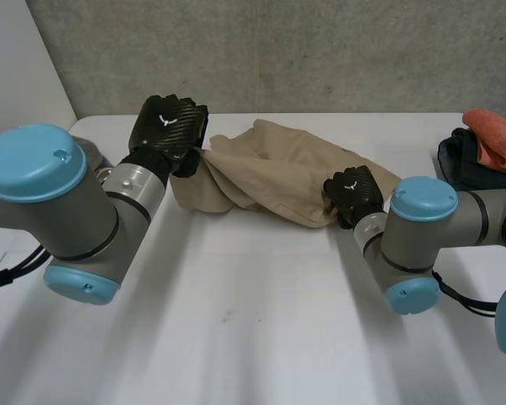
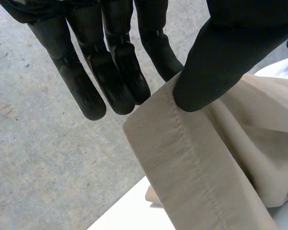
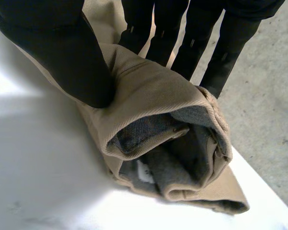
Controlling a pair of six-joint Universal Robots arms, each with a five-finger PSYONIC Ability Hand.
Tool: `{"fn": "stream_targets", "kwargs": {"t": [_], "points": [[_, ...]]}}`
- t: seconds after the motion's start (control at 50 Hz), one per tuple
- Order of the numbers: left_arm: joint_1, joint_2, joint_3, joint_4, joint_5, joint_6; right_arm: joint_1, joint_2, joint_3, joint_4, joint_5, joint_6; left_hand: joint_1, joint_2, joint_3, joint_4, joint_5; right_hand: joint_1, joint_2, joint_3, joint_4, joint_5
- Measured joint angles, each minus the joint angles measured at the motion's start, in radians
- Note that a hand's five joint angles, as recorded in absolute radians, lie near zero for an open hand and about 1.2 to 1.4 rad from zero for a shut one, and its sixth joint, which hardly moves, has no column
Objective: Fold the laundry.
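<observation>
A beige garment (image 1: 270, 173) lies bunched across the back middle of the white table (image 1: 236, 321). My left hand (image 1: 169, 125) holds its left end lifted: in the left wrist view the thumb (image 2: 221, 67) pinches the hemmed edge of the beige garment (image 2: 192, 163) against the straight fingers (image 2: 120, 81). My right hand (image 1: 352, 194) grips the right end. The right wrist view has the thumb (image 3: 72, 62) pressing a thick rolled fold of the beige garment (image 3: 158, 110) against the fingers (image 3: 182, 43), grey lining showing inside the fold.
A dark bundle (image 1: 464, 164) with an orange-red cloth (image 1: 496, 135) on it sits at the table's right edge. A grey concrete wall (image 1: 278, 51) rises behind the table. Both grey arms reach in from the left and right sides.
</observation>
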Motion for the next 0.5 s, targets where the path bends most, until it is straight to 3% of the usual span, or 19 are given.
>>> {"fn": "stream_targets", "kwargs": {"t": [0.1,0.26,0.5], "points": [[0.007,0.005,0.007,-0.007,-0.003,0.000,-0.001,-0.031,-0.005,-0.005,0.000,-0.036,0.000,0.000,0.000,0.000,0.000,0.002,0.001,0.005,0.007,0.007],[0.022,0.076,0.009,-0.051,-0.006,0.000,-0.021,-0.198,-0.003,0.104,-0.010,-0.061,0.000,0.000,0.000,0.000,0.000,0.002,0.001,0.016,0.007,0.028],[0.042,0.463,0.000,-0.176,-0.008,0.000,-0.107,-0.667,-0.110,0.487,-0.077,-0.038,0.000,0.000,0.000,0.000,0.000,0.022,0.001,0.037,0.027,0.044]]}}
